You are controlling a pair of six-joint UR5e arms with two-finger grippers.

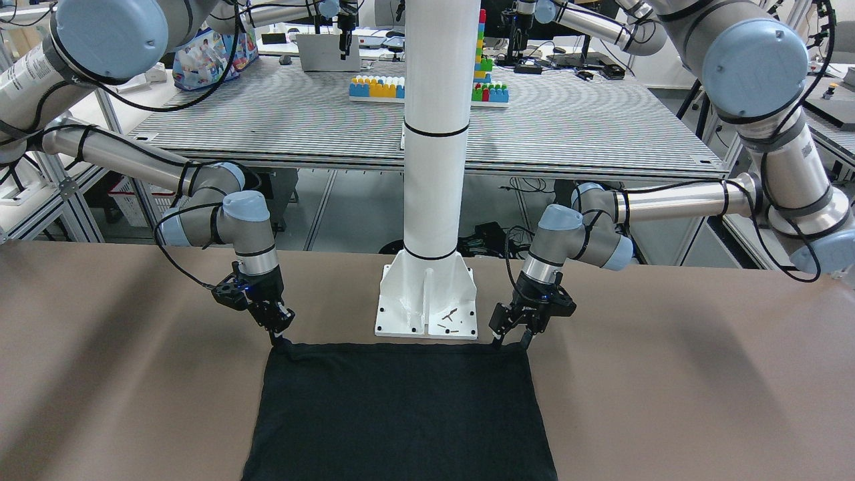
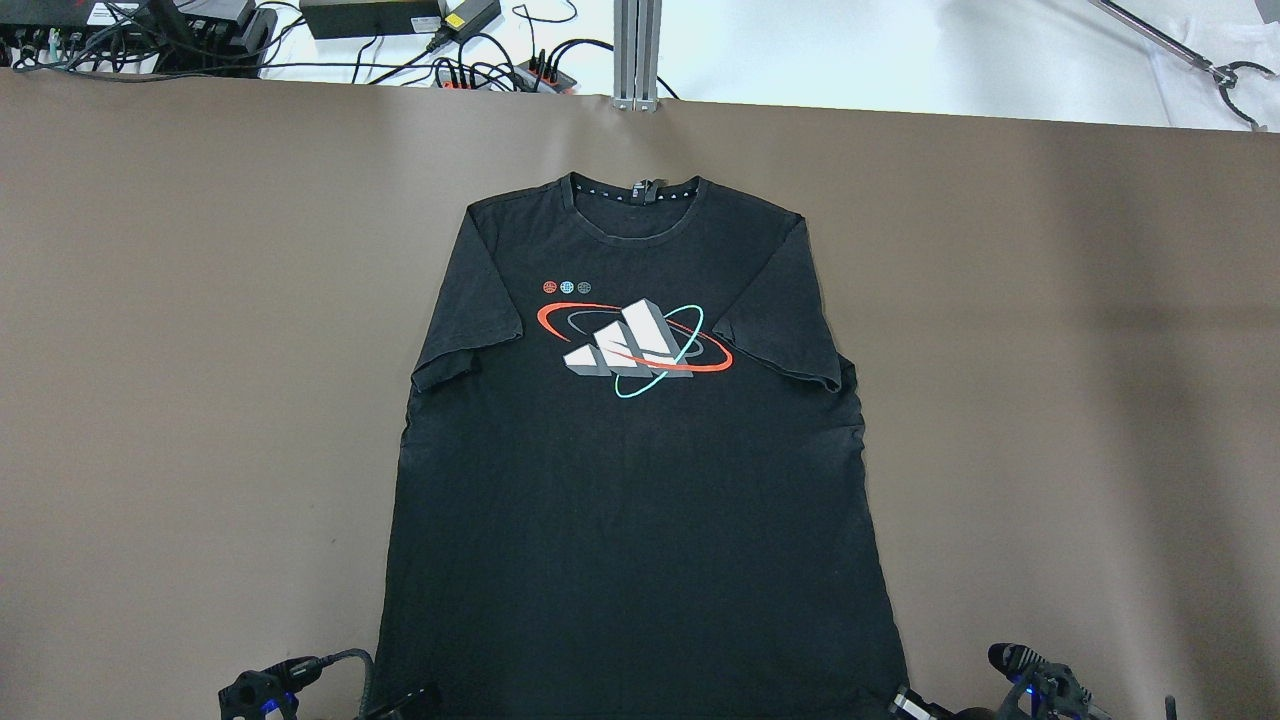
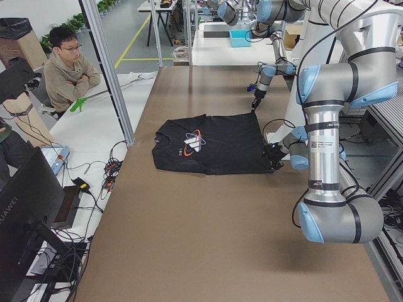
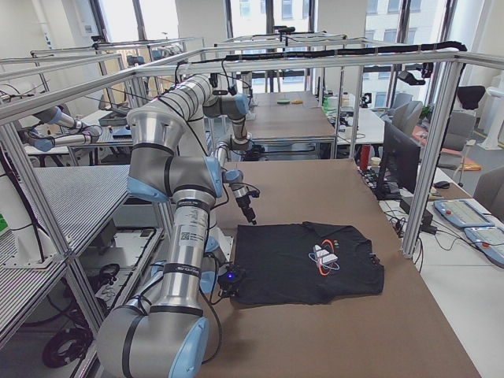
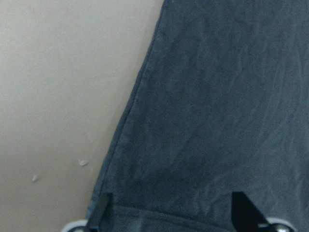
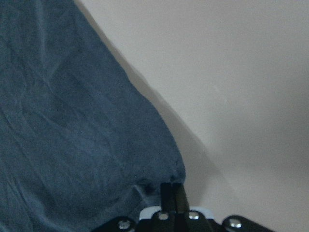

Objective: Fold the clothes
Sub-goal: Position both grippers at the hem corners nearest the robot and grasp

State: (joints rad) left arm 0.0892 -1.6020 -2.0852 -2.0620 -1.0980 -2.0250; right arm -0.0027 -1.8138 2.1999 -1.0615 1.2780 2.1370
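The fingers of the right gripper (image 6: 172, 189) are pinched together on the shirt (image 2: 630, 480) at its 5 o'clock hem corner, where the cloth bunches a little. Those of the left gripper (image 1: 511, 344) stand apart, straddling the hem at the 7 o'clock corner without clamping it. Seen from overhead, the shirt lies flat and print up in the middle of the table (image 2: 200, 300), collar at 12 o'clock and hem at 6. It looks light and limp, likely to sag between holds, so the thicker hemmed corners seem the surest places to pinch.
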